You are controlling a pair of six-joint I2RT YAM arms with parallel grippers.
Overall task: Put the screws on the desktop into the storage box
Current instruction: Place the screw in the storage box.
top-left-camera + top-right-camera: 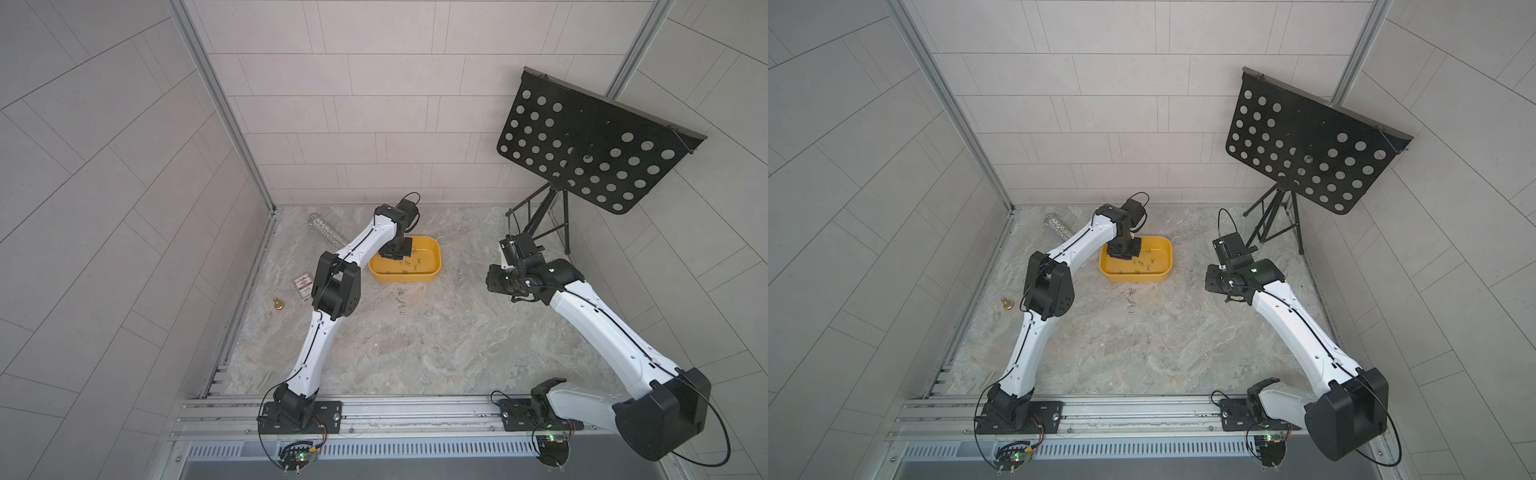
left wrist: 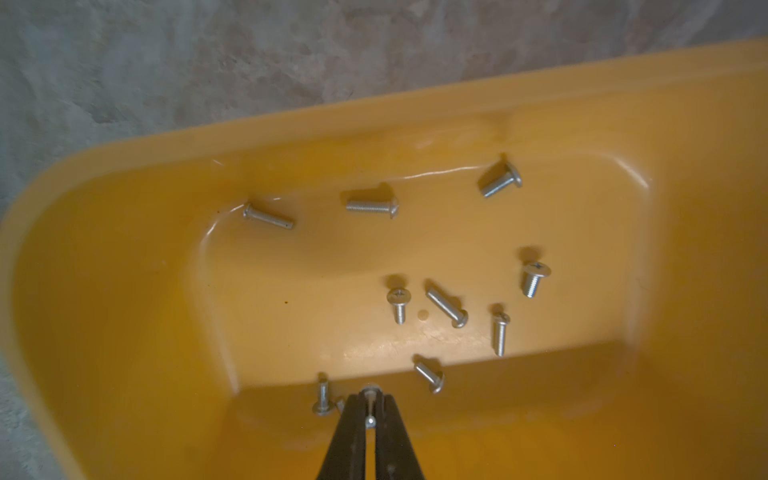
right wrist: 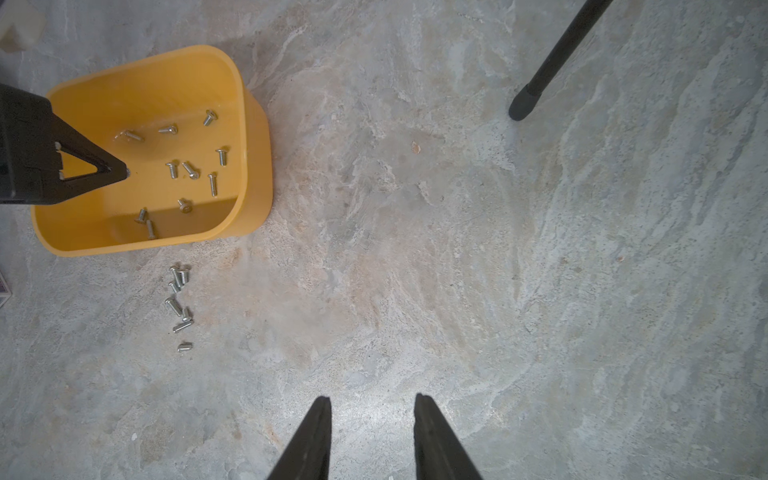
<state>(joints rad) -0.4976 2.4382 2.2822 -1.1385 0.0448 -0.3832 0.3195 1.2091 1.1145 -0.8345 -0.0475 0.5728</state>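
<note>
Tiny silver screws (image 2: 372,206) with round heads litter the yellow box (image 2: 124,291); others cluster on the worktop (image 3: 457,249). Left gripper (image 2: 369,400) pinches a half-hidden screw (image 2: 370,421); right gripper (image 3: 372,401) spread.

Both top views look steeply down from high above the front rail (image 1: 415,409). They are far enough to take in the whole desktop (image 1: 415,340), the tiled walls (image 1: 374,104) and the music stand (image 1: 582,145). They are nearly equal, only shifted a little sideways. The left wrist camera looks from very near into the storage box (image 2: 124,291), along the tips of the left gripper (image 2: 371,399). The right wrist camera is farther from the surface and faces down on the desktop, past the right gripper (image 3: 372,397). All four views share the storage box and the screws (image 3: 190,169) inside it.
</note>
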